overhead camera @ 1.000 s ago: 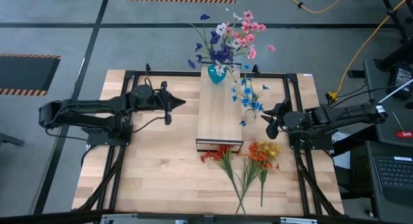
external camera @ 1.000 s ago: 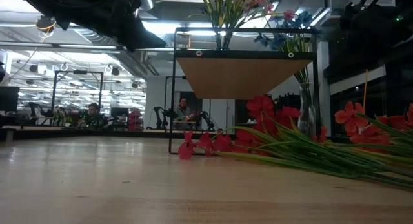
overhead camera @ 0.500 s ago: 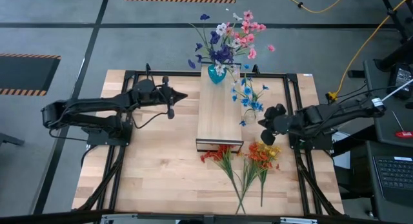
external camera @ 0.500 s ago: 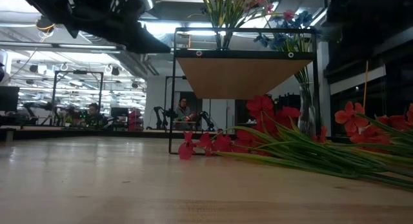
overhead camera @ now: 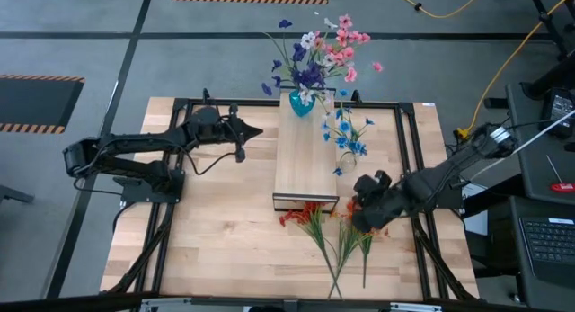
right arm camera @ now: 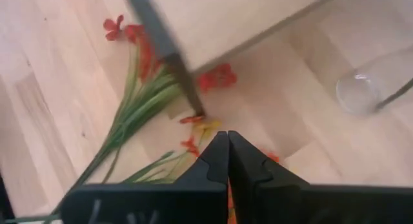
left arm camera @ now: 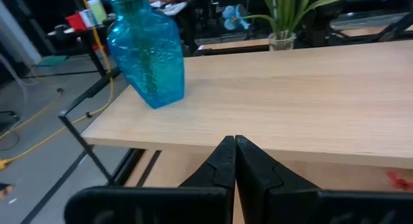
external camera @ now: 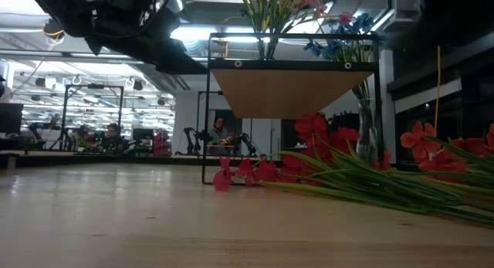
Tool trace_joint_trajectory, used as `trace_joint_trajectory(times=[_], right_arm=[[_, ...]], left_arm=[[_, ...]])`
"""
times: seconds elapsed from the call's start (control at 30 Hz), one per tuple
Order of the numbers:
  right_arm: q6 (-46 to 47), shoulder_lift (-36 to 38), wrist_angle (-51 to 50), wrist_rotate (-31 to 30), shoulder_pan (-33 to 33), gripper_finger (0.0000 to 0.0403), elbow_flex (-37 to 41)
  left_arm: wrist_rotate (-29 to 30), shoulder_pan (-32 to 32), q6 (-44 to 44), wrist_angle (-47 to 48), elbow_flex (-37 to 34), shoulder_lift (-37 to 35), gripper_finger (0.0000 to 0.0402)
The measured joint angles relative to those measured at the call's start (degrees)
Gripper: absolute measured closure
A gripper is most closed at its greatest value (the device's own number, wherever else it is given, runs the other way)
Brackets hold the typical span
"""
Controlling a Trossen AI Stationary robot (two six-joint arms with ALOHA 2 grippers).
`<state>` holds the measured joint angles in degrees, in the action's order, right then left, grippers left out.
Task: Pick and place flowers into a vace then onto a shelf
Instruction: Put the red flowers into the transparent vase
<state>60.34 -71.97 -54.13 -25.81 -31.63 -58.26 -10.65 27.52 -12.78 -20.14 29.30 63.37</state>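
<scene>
Shelf (overhead camera: 305,164) stands mid-frame in the high view, a light plank on a black frame, running toward the top of the picture. Blue vase (overhead camera: 301,103) sits at its upper end, packed with pink, white and purple flowers (overhead camera: 321,53). A clear glass vase (overhead camera: 347,158) stands on the surface just right of the shelf, holding blue sprigs (overhead camera: 349,137).

Loose flowers lie on the surface below the shelf's lower end: red sprigs (overhead camera: 307,218) lower centre, orange sprigs (overhead camera: 366,224) just right of them, stems converging toward the bottom edge. In the low view the red blooms (external camera: 312,129) and green stems fill the right half.

Right tool (overhead camera: 359,209) is at lower right of centre in the high view, over the orange sprigs; fingers clenched together, nothing between them in its wrist view, where they point down at the orange blooms (right arm camera: 197,124) by the shelf leg.

Left tool (overhead camera: 259,132) is at upper left of centre, tip pointing at the shelf's left edge near the blue vase; also clenched, holding nothing.
</scene>
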Motion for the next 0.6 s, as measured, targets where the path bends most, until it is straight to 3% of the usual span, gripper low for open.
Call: trace_joint_trajectory(times=[0.33,0.6], right_arm=[[5.4,-17.4,-5.4,-0.1,-6.0,0.0401,-17.6],[10.3,-28.4,-5.7,3.2,-7.0,0.0401,-28.5]], left_arm=[[-1.1,0.4,0.0,-0.8,0.0,0.0,0.0395],[-1.1,0.4,0.0,-0.7,0.0,0.0,0.0400]])
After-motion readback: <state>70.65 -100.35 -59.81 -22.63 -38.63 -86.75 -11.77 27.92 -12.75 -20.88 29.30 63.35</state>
